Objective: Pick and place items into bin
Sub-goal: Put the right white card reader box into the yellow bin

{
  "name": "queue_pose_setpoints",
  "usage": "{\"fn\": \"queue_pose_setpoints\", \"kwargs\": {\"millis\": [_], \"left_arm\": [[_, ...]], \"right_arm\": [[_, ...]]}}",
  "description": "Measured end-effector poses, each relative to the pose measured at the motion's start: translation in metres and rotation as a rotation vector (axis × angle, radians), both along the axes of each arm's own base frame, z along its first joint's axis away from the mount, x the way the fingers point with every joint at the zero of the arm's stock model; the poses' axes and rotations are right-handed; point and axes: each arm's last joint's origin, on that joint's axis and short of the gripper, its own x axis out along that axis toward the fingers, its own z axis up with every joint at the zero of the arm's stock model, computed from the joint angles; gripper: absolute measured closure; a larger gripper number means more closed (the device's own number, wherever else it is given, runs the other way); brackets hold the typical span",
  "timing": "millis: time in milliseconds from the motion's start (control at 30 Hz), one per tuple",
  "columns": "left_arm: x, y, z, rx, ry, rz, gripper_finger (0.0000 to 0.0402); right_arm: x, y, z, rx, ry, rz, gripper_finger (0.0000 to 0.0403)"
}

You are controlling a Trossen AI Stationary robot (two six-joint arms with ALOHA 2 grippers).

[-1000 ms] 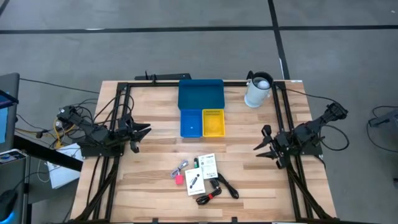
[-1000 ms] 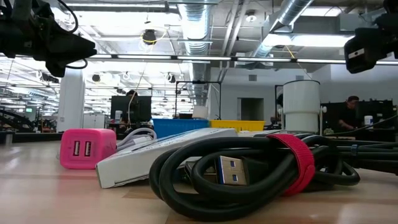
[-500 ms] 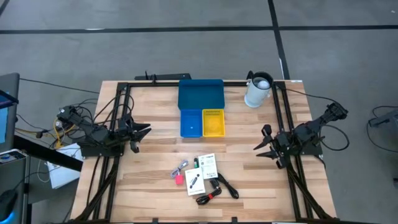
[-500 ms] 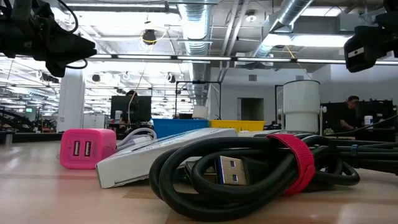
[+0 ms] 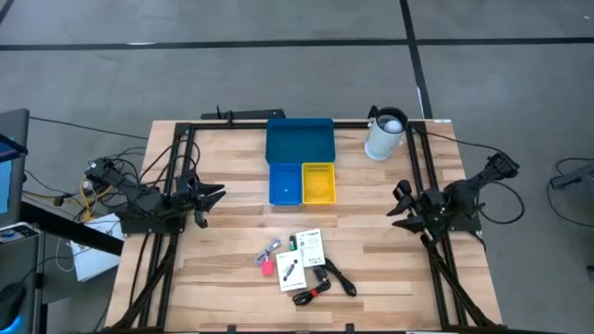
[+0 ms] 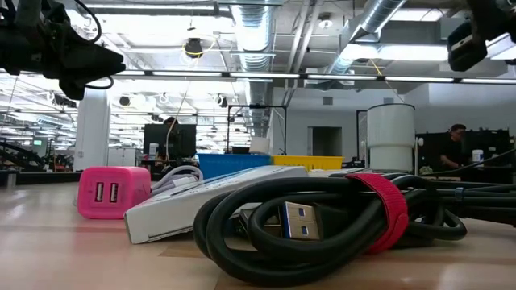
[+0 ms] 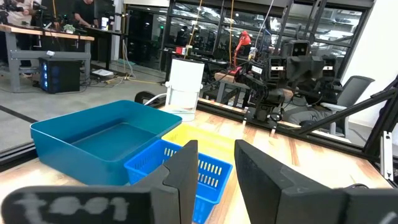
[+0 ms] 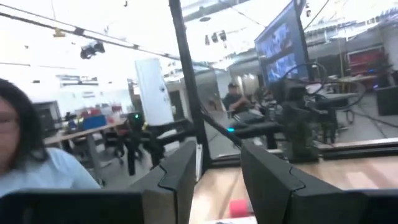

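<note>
Items wait in a cluster near the table's (image 5: 223, 148) front edge, about mid-width; the left arm is parked at its side edge, the right arm is rising and turning at its own, nothing in hand. The pile: white printed cards (image 5: 311, 247), a pink-red block (image 5: 266, 268) at the cluster's left end, a grey cord (image 5: 270, 250) just behind the block, and a black cable with red strap (image 5: 327, 283) at the cluster's right, nearest the front edge. In the low view the block (image 6: 113, 192) sits beside a card's edge and the coiled cable (image 6: 322, 225) fills the foreground.

The bin (image 5: 300, 141) lies toward the rear edge, center: a wide blue tray with two small square bins, one blue (image 5: 285, 183) and one yellow (image 5: 318, 183), joined on its front side. Bin well apart from the items, straight back from them.

Key relation: the cluster lies fwd and inward of each gripper, roughly between the two. The left gripper (image 5: 215, 195) hangs by the left edge, fingers aimed toward table center, jaws parted w/ a narrow gap, empty; left wrist view shows its fingers (image 7: 183, 180) pointing at the small bins. The right gripper (image 5: 399, 206) hangs by the right edge, aimed inward, jaws likewise slightly parted, empty; the right wrist view shows a glimpse of the pink-red block (image 8: 239, 207) between its fingers, far off.

Judgement: the block and cord sit a bit nearer the left arm, the cable nearer the right. The cable's long axis runs diagonally across the front; the cards lie roughly front-to-back. Either arm must swing toward the front edge and drop.
</note>
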Motion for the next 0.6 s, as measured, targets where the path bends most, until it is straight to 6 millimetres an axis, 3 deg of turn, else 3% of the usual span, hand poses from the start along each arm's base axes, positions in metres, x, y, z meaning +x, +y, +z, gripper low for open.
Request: {"fn": "queue_pose_setpoints", "kwargs": {"millis": [367,600], "left_arm": [[0.0,0.0,0.0,0.0,0.0,0.0,0.0307],[0.0,0.0,0.0,0.0,0.0,0.0,0.0307]], "right_arm": [[0.006,-0.017,-0.01,-0.126,0.133,-0.474,0.0278],[0.006,-0.024,-0.004,0.229,0.338,-0.486,0.0238]]}}
